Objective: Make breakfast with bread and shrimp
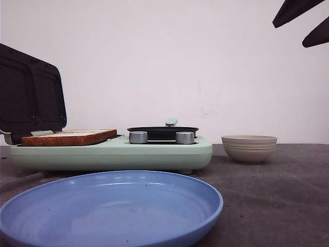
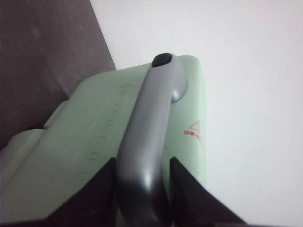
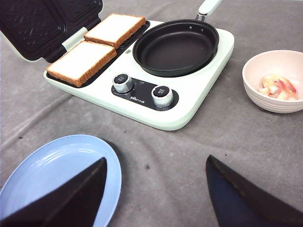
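Two slices of bread (image 3: 81,62) (image 3: 115,29) lie side by side on the grill plate of the mint breakfast maker (image 3: 189,111); from the front they show as one toasted edge (image 1: 69,137). Pink shrimp (image 3: 277,88) lie in a beige bowl (image 3: 253,87) to the right of the maker. My left gripper (image 2: 142,161) is shut on the grey handle (image 2: 147,132) of the raised lid (image 1: 31,98). High at the right, my right gripper (image 1: 288,35) (image 3: 156,159) hangs open and empty, over the cloth between plate and bowl.
A black frying pan (image 3: 176,47) (image 1: 162,131) sits on the maker's right half, behind two silver knobs (image 3: 162,95). An empty blue plate (image 1: 113,216) (image 3: 52,170) lies at the front. The beige bowl (image 1: 249,148) stands on the grey cloth at the right.
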You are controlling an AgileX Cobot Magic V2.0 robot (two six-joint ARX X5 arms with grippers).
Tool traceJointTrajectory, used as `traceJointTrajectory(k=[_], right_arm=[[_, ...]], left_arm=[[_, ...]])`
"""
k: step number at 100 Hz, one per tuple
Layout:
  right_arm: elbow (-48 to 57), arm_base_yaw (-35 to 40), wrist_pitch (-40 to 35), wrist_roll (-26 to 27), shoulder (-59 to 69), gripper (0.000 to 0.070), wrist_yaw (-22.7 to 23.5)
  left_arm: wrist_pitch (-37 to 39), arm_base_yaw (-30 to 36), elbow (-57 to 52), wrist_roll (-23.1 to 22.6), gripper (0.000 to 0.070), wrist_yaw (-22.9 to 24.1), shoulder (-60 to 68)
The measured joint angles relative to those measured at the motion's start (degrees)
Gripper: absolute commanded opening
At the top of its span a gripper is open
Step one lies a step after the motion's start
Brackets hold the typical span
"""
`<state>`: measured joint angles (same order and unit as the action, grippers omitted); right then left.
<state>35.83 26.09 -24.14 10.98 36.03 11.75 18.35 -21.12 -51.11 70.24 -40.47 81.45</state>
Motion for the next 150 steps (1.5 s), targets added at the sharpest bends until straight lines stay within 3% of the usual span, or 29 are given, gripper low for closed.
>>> traceJointTrajectory(k=[43, 79, 114, 150], right_arm=[[0.00, 0.00, 0.00, 0.46, 0.00, 0.0400, 0.00], [0.00, 0.00, 0.02, 1.46, 0.00, 0.0400, 0.00], [0.00, 0.02, 0.00, 1.49, 0.00, 0.0400, 0.00], [0.00, 0.00, 0.00, 1.49, 0.00, 0.0400, 0.00]], left_arm=[[-0.04, 0.74, -0.07, -0.68, 0.0003, 0.00, -0.09], [0.94, 5.68, -0.46, -3.78, 0.0003, -0.39, -0.44], [-2.10, 10.91, -1.33, -10.12, 0.0004, -0.04, -0.57], [-6.67, 15.37, -2.05, -18.29, 0.0004, 4.28, -1.31]])
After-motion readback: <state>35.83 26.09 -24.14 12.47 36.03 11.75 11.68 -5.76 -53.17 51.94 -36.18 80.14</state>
